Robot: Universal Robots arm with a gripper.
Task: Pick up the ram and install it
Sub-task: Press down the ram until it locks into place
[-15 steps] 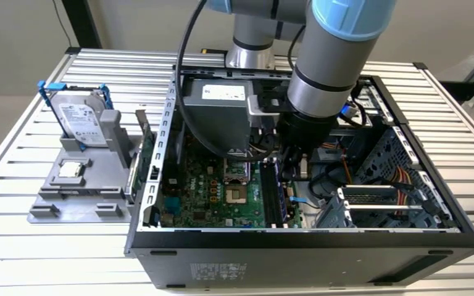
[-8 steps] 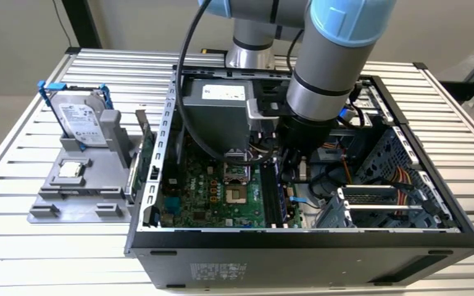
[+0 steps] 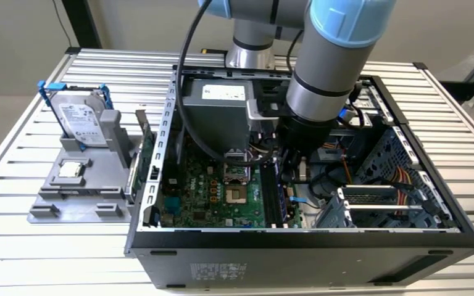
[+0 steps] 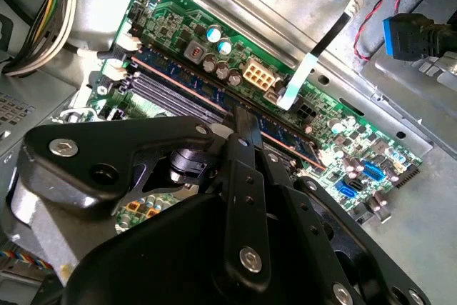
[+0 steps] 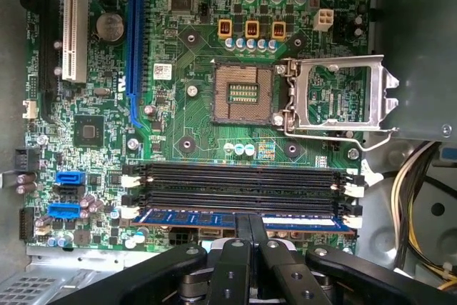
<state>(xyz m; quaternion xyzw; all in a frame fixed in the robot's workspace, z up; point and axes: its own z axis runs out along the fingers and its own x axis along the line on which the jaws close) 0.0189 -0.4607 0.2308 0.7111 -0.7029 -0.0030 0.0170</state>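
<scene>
The ram [image 5: 186,218] is a long thin stick that looks bluish green here. It stands on edge in the outermost of the motherboard's black memory slots [image 5: 235,185], beside three empty ones. My gripper [image 5: 251,221] comes down on the stick's middle with its two black fingers close together on either side of it. In the second wrist view the ram [image 4: 289,137] runs slantwise across the board, and the fingertips [image 4: 246,125] meet it at mid-length. In the exterior view the gripper [image 3: 291,180] reaches down into the open computer case [image 3: 303,239].
The processor socket [image 5: 243,98] lies open with its metal bracket [image 5: 335,98] swung aside. A hard drive in a blue frame [image 3: 81,120] and a small silver chip [image 3: 72,169] sit on a grey stand at the exterior view's left. Cables [image 4: 43,12] crowd the case walls.
</scene>
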